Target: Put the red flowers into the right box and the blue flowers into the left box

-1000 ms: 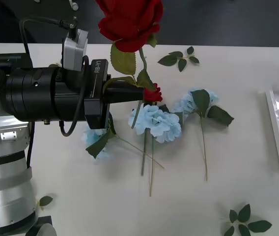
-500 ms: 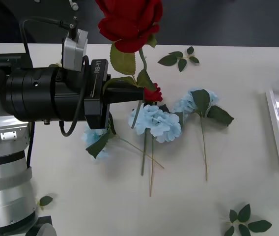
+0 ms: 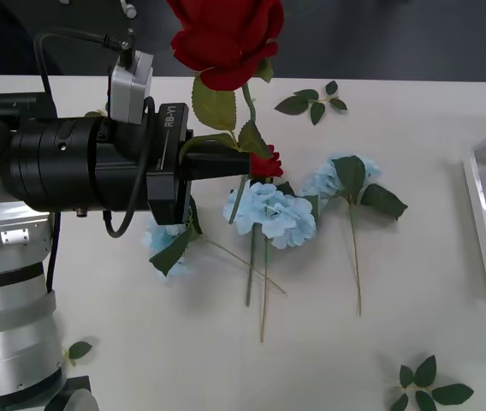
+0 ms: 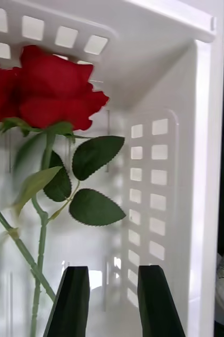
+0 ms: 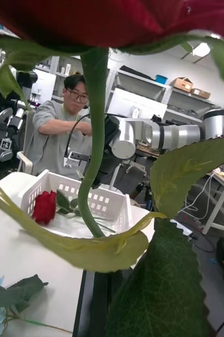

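1. Left gripper (image 3: pixel 245 164) is clenching a red rose (image 3: pixel 226 34) by its stem, raised above the counter (image 3: pixel 380 342).
2. Right gripper (image 4: pixel 112 300) is hanging released inside the right box (image 4: pixel 164 174), a rose (image 4: pixel 54 95) lying at its 11 o'clock.
3. Stem looks thin and springy, bloom soft; judging mid-stem the best hold.

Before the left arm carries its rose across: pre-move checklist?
1. Left gripper jaws shut on the raised red rose stem: ok.
2. Right gripper jaws open, holding nothing: ok.
3. Boxed rose lies inside the right box: ok.
4. Right box free for the drop: not ok, the right gripper hovers in it.
5. Table rose sorted: not ok, it lies by the left gripper.
6. Blue hydrangeas boxed: not ok, they lie on the table.
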